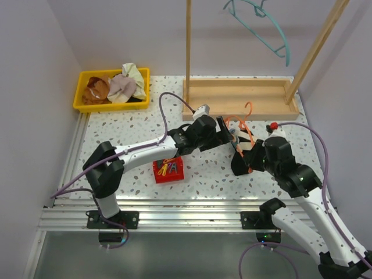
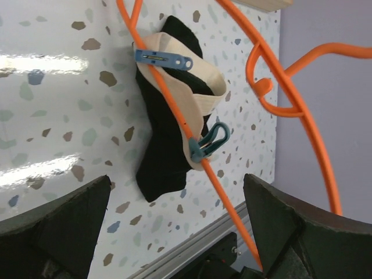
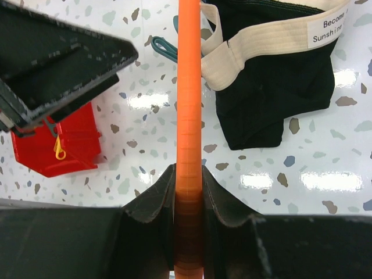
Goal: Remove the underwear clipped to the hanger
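The black underwear (image 2: 164, 139) with a cream-white waistband hangs above the table. A blue clip (image 2: 163, 58) and a teal clip (image 2: 210, 142) fasten it to the orange hanger (image 2: 174, 104). My left gripper (image 2: 174, 232) is open, just short of the garment, with the hanger's bar passing between its fingers. My right gripper (image 3: 189, 195) is shut on the hanger's bar (image 3: 188, 104), with the black underwear (image 3: 270, 87) just beside it. In the top view both grippers, left (image 1: 226, 135) and right (image 1: 243, 158), meet at the hanger (image 1: 247, 119). The rust-brown underwear (image 1: 97, 89) lies in the yellow bin (image 1: 81, 87).
A red box (image 1: 168, 170) of clips sits near the left arm and also shows in the right wrist view (image 3: 61, 145). A cream-pink cloth (image 1: 123, 87) lies in the bin. A wooden rack (image 1: 238, 99) stands at the back, with a teal hanger (image 1: 264, 26) above it.
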